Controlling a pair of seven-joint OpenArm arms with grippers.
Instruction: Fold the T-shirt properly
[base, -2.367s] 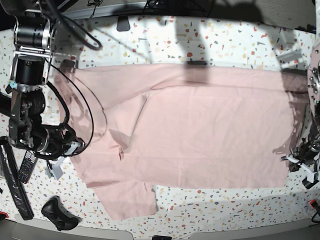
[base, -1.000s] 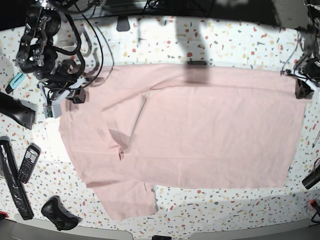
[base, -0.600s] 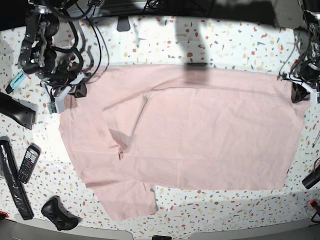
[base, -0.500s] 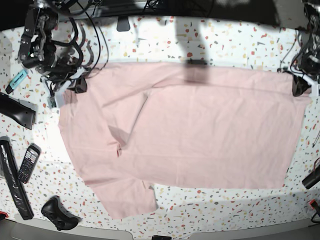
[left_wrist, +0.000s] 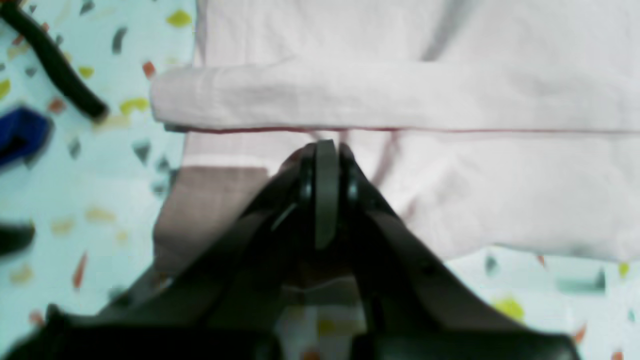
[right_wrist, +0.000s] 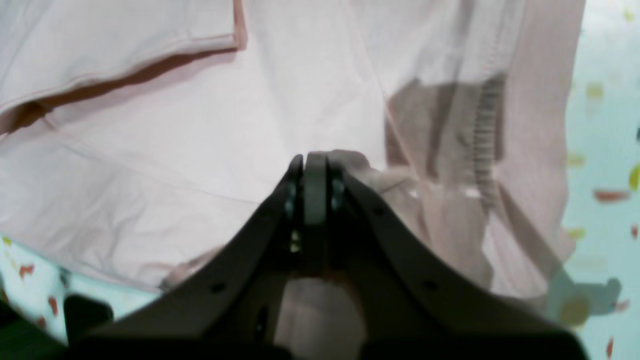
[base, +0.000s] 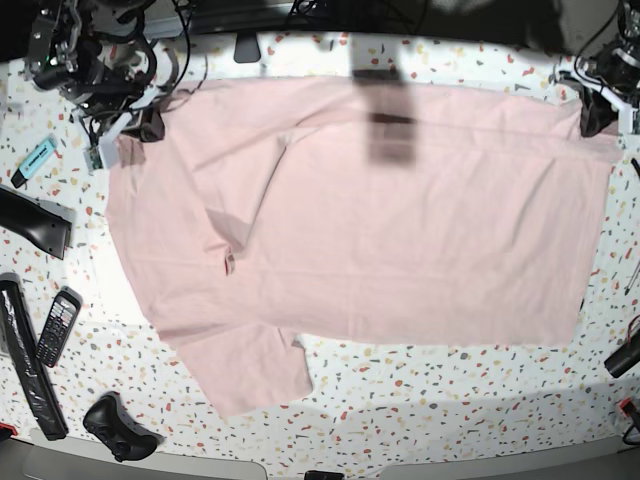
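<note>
The pale pink T-shirt (base: 400, 220) lies spread plain side up on the speckled table, with one sleeve (base: 250, 370) pointing toward the near edge. My right gripper (base: 148, 125) is shut on the shirt's far left corner. The right wrist view shows its fingertips (right_wrist: 310, 159) pinched into bunched cloth (right_wrist: 200, 125). At the far right corner, my left gripper (base: 590, 120) is shut on the shirt. In the left wrist view it (left_wrist: 325, 147) bites the cloth just below a rolled hem fold (left_wrist: 450, 90).
Along the left edge lie a teal marker (base: 38, 158), a black bar (base: 35, 222), a phone (base: 55, 325), a long black remote (base: 25, 372) and a black controller (base: 120, 425). A dark object (base: 625, 352) sits at the right edge. Cables hang near the right arm (base: 80, 50).
Both grippers have moved toward the far edge of the table, pulling the shirt's far edge with them. The whole shirt has slid away from the near edge.
</note>
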